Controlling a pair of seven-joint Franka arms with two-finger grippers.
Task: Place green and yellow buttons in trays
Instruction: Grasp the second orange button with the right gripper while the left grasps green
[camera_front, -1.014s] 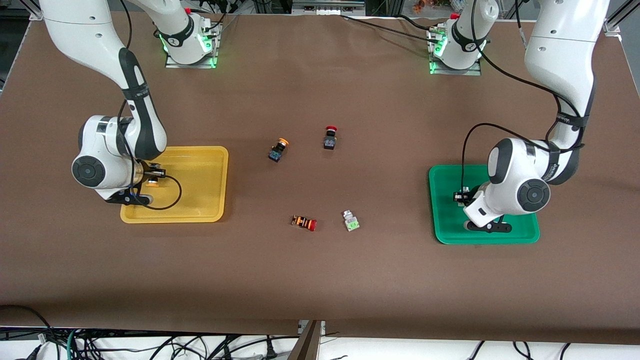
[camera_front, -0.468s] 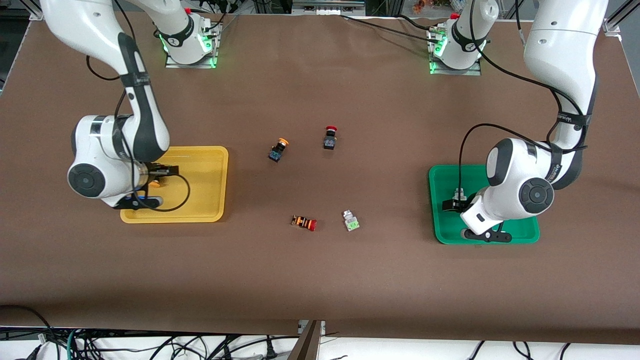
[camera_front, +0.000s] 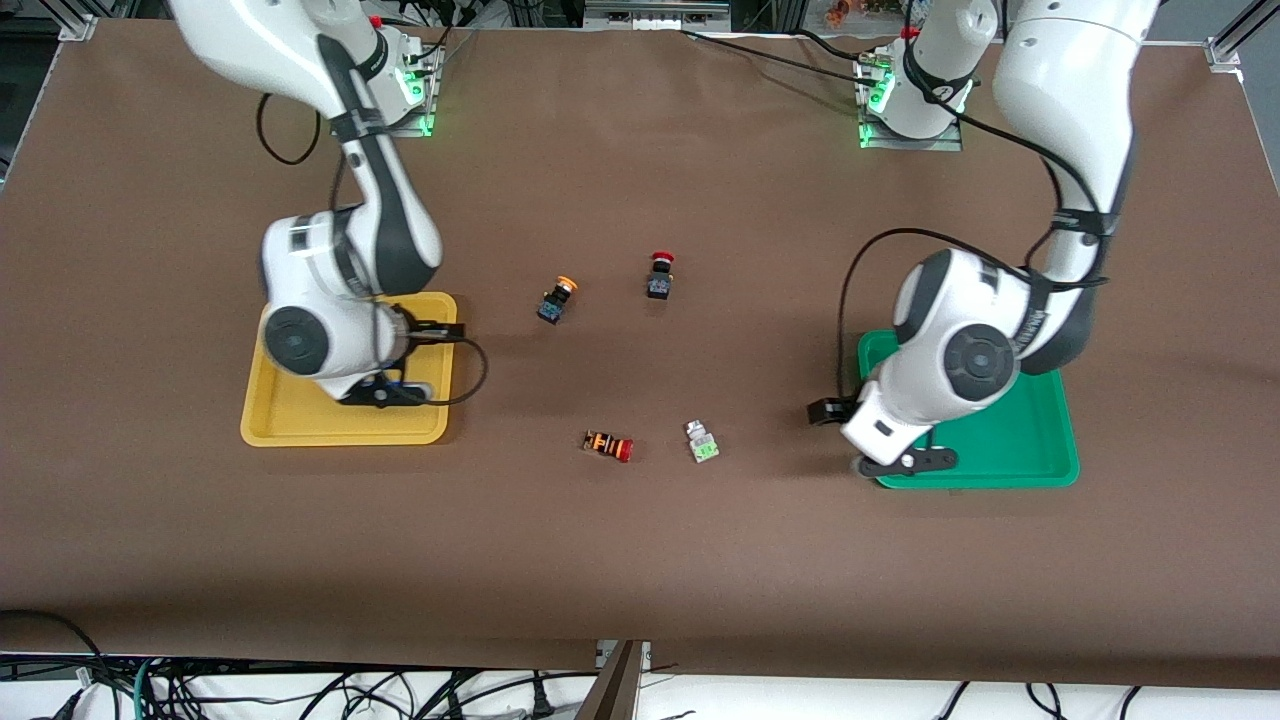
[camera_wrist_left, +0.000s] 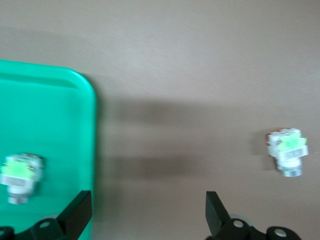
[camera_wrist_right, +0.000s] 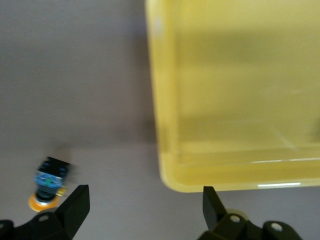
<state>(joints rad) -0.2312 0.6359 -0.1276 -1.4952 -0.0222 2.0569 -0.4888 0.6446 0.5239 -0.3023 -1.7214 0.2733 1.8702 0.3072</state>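
My left gripper (camera_front: 822, 411) is open and empty in the air over the edge of the green tray (camera_front: 1040, 440) that faces the table's middle; it also shows in the left wrist view (camera_wrist_left: 147, 212). One green button (camera_wrist_left: 20, 177) lies in the green tray (camera_wrist_left: 45, 115). A second green button (camera_front: 702, 441) (camera_wrist_left: 287, 150) lies on the table. My right gripper (camera_front: 440, 335) (camera_wrist_right: 145, 205) is open and empty over the yellow tray's (camera_front: 290, 420) (camera_wrist_right: 235, 100) edge. One yellow button (camera_front: 557, 300) (camera_wrist_right: 47, 182) lies mid-table. The other yellow button is hidden.
A black switch with a red cap (camera_front: 659, 275) stands beside the yellow button, toward the left arm's end. An orange-striped switch with a red cap (camera_front: 609, 445) lies beside the loose green button. The brown table (camera_front: 640, 560) runs wide nearer the front camera.
Both grippers have swung from over their trays' insides to the tray edges facing the table's middle. The loose switches on the table have not moved.
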